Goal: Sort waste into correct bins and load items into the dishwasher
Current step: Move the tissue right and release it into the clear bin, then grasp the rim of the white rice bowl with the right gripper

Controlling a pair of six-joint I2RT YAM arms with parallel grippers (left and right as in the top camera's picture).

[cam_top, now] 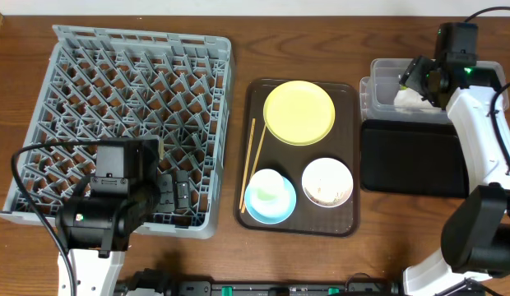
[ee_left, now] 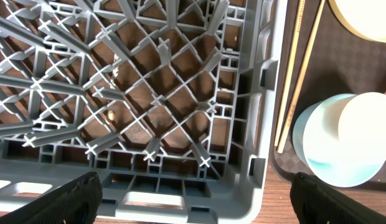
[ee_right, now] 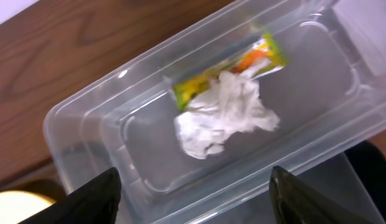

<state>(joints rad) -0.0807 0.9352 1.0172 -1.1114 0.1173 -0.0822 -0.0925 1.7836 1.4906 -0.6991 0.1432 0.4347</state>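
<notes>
Right tool (ee_right: 198,198) (jaws apart, empty) is hovering above crumpled tissue (ee_right: 227,118) and wrapper (ee_right: 268,55) lying in clear tub (ee_right: 71,124) beneath; closing now would grip only air.

A: Where's the waste?
B: Crumpled white tissue (ee_right: 225,115) lies on the green-yellow wrapper (ee_right: 266,55) inside the clear tub (ee_right: 75,124) (both on its floor).
A: Dishes?
B: 1 yellow-green plate (cam_top: 299,113), white cup (cam_top: 270,187) upright in the blue bowl (cam_top: 259,212), 2 chopsticks (cam_top: 252,160) beside them.

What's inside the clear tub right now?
A crumpled white tissue lies on a green-yellow wrapper in the clear tub. The tissue covers part of the wrapper; anything under it is hidden.
</notes>
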